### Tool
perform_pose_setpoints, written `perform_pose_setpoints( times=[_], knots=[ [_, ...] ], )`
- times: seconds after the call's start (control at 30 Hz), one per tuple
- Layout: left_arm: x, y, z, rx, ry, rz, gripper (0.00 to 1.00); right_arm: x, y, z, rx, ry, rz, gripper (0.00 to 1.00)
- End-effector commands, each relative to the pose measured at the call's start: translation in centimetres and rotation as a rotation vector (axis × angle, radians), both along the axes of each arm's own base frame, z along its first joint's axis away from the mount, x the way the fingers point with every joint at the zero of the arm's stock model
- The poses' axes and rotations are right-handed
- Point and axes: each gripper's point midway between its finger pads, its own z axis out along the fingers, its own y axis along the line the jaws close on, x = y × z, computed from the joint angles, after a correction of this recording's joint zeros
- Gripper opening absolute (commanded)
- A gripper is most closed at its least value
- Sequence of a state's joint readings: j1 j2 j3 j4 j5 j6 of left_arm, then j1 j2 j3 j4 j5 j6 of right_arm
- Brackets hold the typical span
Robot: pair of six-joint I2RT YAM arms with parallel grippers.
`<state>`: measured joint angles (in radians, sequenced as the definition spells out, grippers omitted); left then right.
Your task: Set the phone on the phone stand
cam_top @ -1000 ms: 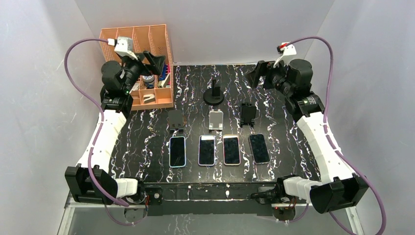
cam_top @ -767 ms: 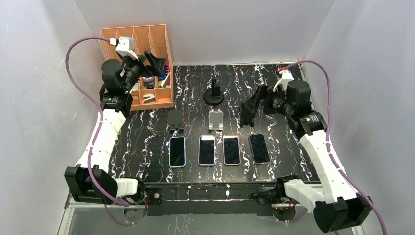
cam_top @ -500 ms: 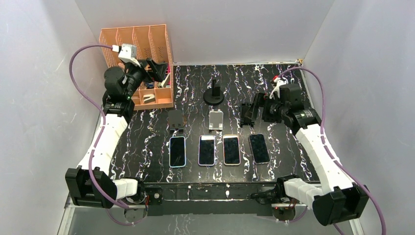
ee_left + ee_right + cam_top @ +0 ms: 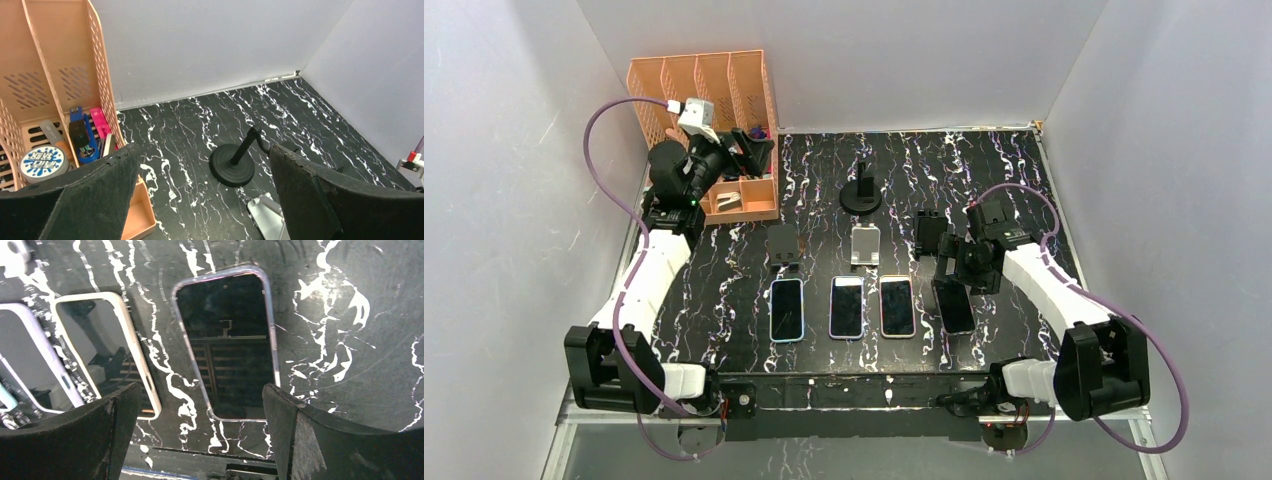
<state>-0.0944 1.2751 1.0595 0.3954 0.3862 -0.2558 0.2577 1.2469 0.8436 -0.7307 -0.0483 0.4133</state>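
Note:
Several phones lie face up in a row near the front: the rightmost, clear-edged phone (image 4: pixel 955 308) (image 4: pixel 227 342), a cream-edged one (image 4: pixel 897 306) (image 4: pixel 107 352), a white-edged one (image 4: pixel 847 307) and a blue-edged one (image 4: pixel 787 309). Stands behind them: a black one (image 4: pixel 781 245), a silver one (image 4: pixel 865 245) (image 4: pixel 267 215), a black one (image 4: pixel 929 233), and a round-based black post stand (image 4: pixel 861 190) (image 4: pixel 234 162). My right gripper (image 4: pixel 951 268) (image 4: pixel 200 440) is open, hovering over the rightmost phone's far end. My left gripper (image 4: pixel 749 148) (image 4: pixel 200 200) is open and empty, high beside the orange organizer.
An orange desk organizer (image 4: pixel 714 120) (image 4: pixel 55 85) holding pens and small items stands at the back left. White walls enclose the black marbled table (image 4: pixel 1014 190). The table's front edge (image 4: pixel 200 460) runs just below the phones.
My right arm swung down from the back right toward the front and now hovers over the rightmost phone. My left gripper lowered slightly near the organizer.

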Motion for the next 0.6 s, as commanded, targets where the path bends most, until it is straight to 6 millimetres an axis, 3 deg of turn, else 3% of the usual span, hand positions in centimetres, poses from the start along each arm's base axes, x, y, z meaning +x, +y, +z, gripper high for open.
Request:
perform_pose_setpoints(
  times=[0.0,0.2,0.57],
  knots=[
    [0.3,-0.5,0.8,0.021,-0.022,-0.038,0.98,0.3,-1.7,-2.0,-0.098,0.026,-0.079,0.99],
    [0.6,-0.9,-0.2,0.023,-0.004,-0.056,0.98,-0.4,-1.9,-4.4,-0.138,0.126,-0.080,0.99],
    [0.7,-0.7,-1.8,0.048,0.024,-0.052,0.98,-0.7,-0.3,-6.5,-0.103,0.139,-0.012,0.99]
  ],
)
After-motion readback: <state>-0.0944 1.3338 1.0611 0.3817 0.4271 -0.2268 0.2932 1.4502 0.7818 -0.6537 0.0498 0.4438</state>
